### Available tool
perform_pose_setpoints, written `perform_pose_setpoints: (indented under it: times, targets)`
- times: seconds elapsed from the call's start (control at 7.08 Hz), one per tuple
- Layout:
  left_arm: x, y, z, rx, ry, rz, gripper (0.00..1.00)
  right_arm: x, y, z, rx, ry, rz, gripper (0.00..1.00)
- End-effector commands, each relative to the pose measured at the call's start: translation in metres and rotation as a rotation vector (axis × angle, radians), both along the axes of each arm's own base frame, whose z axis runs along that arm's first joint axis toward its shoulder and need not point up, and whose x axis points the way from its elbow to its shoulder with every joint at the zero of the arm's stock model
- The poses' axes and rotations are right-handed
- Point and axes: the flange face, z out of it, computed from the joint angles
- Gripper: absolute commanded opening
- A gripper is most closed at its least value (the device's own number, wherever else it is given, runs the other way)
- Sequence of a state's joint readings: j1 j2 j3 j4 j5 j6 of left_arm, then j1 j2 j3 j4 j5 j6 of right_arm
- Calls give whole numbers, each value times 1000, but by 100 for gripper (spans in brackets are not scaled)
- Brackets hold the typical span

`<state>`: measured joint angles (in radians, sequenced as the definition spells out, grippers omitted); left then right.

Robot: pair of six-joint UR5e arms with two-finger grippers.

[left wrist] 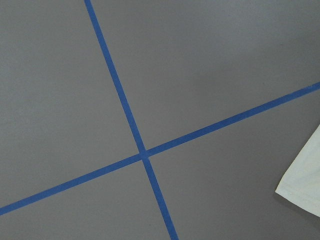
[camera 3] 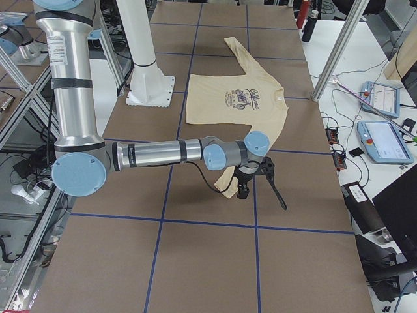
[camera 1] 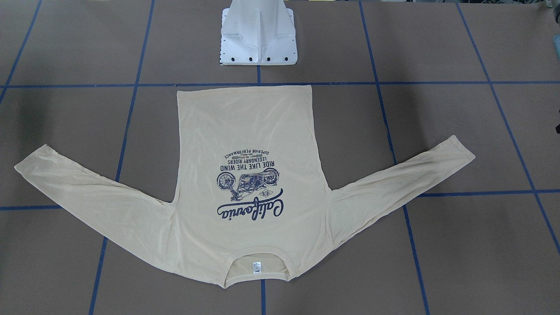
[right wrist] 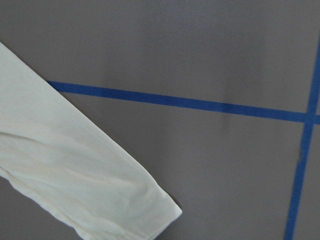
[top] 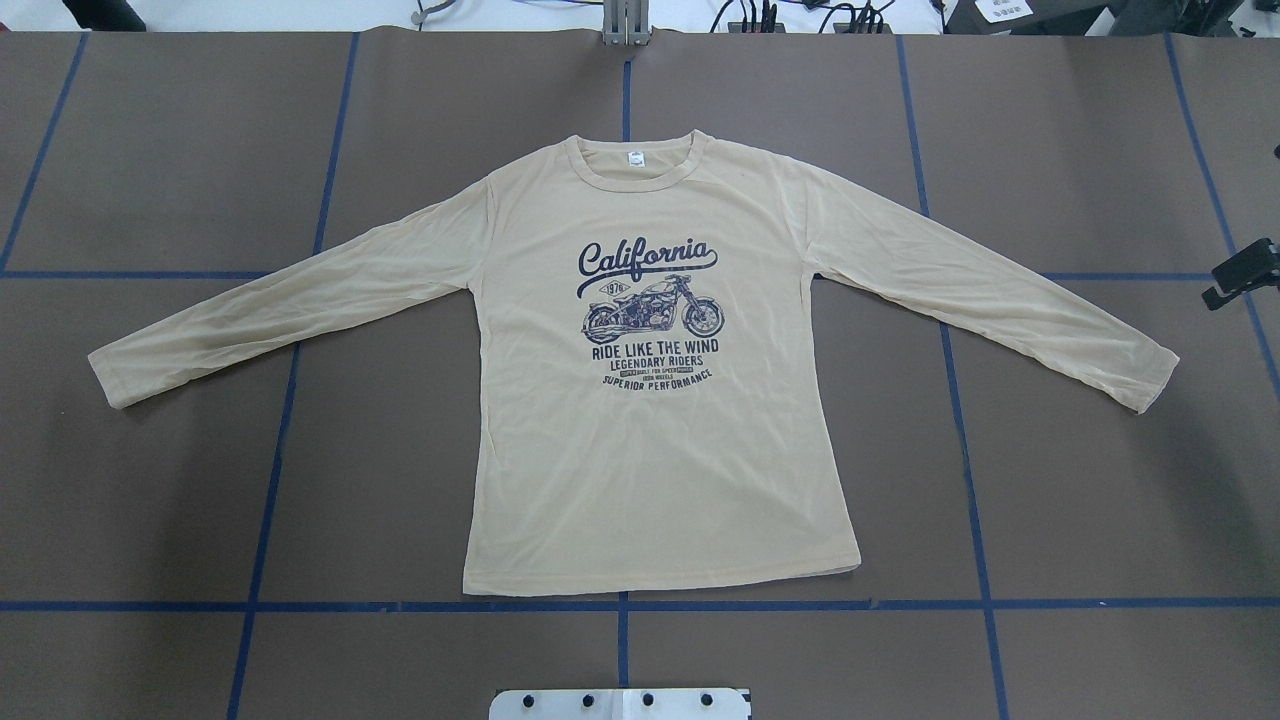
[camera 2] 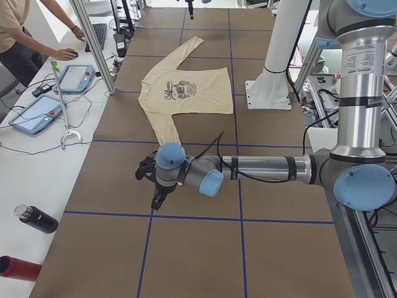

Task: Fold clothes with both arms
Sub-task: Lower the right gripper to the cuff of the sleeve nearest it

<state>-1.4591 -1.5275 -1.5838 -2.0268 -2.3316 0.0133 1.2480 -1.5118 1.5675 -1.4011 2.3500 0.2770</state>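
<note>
The cream-yellow long-sleeved shirt [top: 660, 430] lies flat and print-up in the middle of the table, both sleeves spread wide and the collar [top: 636, 160] at the far side from the robot. The left gripper [camera 2: 154, 186] hovers over bare table just beyond the near sleeve's end; the left wrist view catches only a cuff corner [left wrist: 305, 185]. The right gripper [camera 3: 251, 182] hangs just past the other sleeve's cuff [right wrist: 100, 195], and part of it shows at the overhead view's right edge [top: 1240, 272]. I cannot tell whether either gripper is open or shut.
Blue tape lines [top: 620, 605] grid the brown table. The white pedestal base [camera 1: 258, 35] stands behind the shirt's hem. A side bench holds tablets [camera 2: 40, 112] and bottles [camera 2: 37, 218], with a person's arm [camera 2: 59, 12] over it.
</note>
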Motion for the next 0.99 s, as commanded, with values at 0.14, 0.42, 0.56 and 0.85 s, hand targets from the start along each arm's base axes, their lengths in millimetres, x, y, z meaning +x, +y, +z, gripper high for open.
perform_pose_setpoints:
  times: [0.14,0.42,0.56,0.85]
  targets:
    - [-1,3,-4,45,5,-2,100,-34,22,18,-62,-31,124,100]
    - [-1,3,-7,55,7,-2,100,-30,34,29,-83,-37,155,100]
    - [-1,4,-9,58,7,-2,100,-35,35,31,-119,-33,175,100]
    - [-1,4,-10,59,7,-2,100,-45,31,41,-136,-17,167,99]
